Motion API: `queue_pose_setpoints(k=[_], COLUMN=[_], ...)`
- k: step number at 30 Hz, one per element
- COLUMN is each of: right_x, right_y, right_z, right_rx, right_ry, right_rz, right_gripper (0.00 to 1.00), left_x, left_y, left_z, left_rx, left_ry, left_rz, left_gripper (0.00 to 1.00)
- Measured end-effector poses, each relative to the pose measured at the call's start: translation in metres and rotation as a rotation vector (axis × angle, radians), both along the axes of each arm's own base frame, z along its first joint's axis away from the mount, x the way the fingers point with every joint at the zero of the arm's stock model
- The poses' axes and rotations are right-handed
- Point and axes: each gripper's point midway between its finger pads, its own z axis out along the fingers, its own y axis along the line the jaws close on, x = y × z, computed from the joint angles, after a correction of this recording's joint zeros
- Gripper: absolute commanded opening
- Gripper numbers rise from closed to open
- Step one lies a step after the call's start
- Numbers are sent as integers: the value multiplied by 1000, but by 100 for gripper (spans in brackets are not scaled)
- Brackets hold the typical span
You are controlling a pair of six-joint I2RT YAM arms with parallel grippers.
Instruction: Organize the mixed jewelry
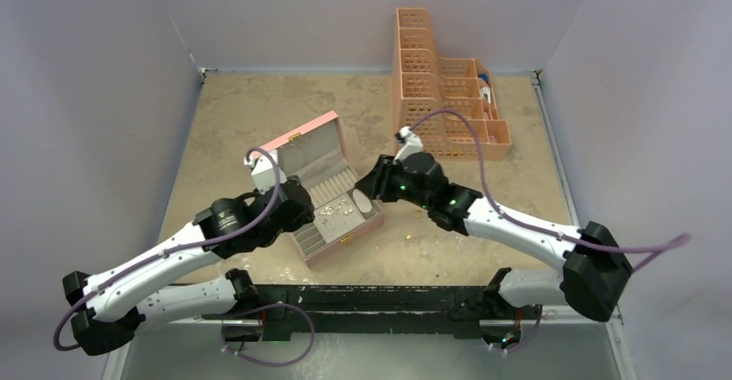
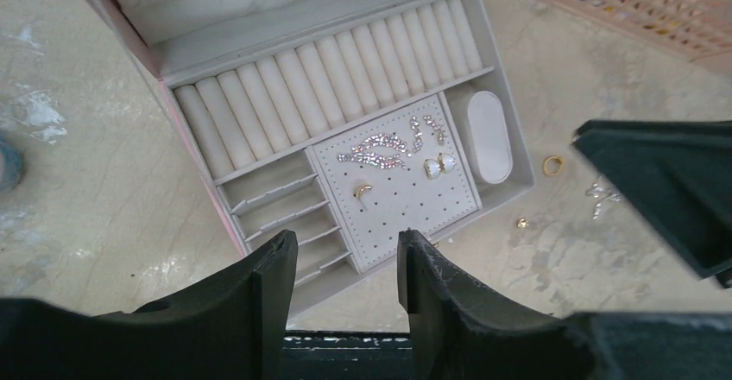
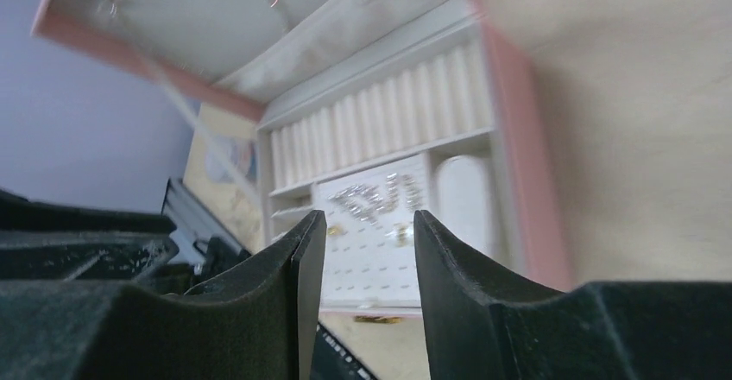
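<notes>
The pink box [image 1: 304, 141] stands open mid-table, its lid leaning back. Inside are cream ring rolls [image 2: 328, 73] and a perforated pad [image 2: 406, 199] carrying some of the mixed jewelry: silvery sparkly pieces [image 2: 375, 151], a gold ring [image 2: 362, 190] and a white pair [image 2: 438, 166]. Loose on the table right of the box lie a gold ring [image 2: 552, 165], a tiny gold piece [image 2: 521, 222] and a silvery piece [image 2: 602, 193]. My left gripper [image 2: 347, 246] hangs open over the box's near edge, empty. My right gripper [image 3: 369, 224] is open and empty at the box's right side [image 3: 509, 138].
An orange perforated basket [image 1: 449, 95] with stepped compartments stands at the back right. A white oval cushion [image 2: 488, 136] fills the box's right-hand slot. Grey walls close in the table on three sides. The right gripper's dark finger [image 2: 665, 190] shows in the left wrist view.
</notes>
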Motion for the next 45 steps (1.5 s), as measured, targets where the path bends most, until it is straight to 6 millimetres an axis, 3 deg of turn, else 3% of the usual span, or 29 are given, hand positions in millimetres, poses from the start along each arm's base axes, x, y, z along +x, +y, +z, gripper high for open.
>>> queue_pose_setpoints(k=[5,10,17,21,32,45], right_x=[-34,-63,-72,-69,-56,-58], right_y=[59,93,108,116,115,112], right_z=[-8,-41,-74,-71,-76,-79], right_rx=[-82,-195,-339,-354,-432,-464], right_ry=[43,122,186,181,169,182], right_rz=[108,147,111,79,-18,-20], right_gripper=[47,46,44,43,33,13], left_x=[-2,-4,-8,-10,-12,-12], left_y=[10,16,23,25,29,28], left_z=[12,21,20,13,6,-3], left_rx=[-66,-110,-136,-127,-121,-90], left_ry=[-46,-76,-93,-86,-83,-62], left_rz=[31,48,48,47,48,47], left_gripper=[53,50,47,47,46,46])
